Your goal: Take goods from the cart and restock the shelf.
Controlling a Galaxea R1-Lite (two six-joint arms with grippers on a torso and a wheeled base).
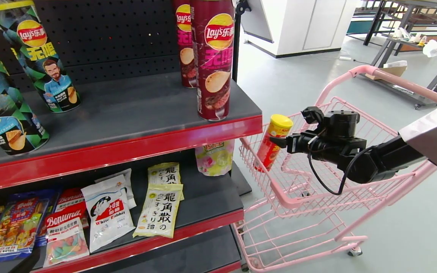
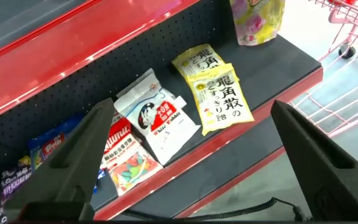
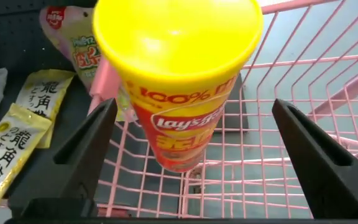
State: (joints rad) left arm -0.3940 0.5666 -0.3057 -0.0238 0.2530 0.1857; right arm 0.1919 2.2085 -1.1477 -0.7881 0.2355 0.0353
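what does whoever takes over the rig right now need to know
Left gripper: open, above the lower tier's snack bags, holding nothing.
Right gripper: open, straddling the yellow-lidded can, not closed on it.
The can leans in the pink cart, at the corner beside the shelf.
Done: gripper lined up on the can. Left: grip, lift, set it on the shelf.

A red chip can (image 1: 271, 149) with a yellow lid stands tilted inside the pink wire cart (image 1: 287, 201), at the end beside the shelf (image 1: 127, 148).
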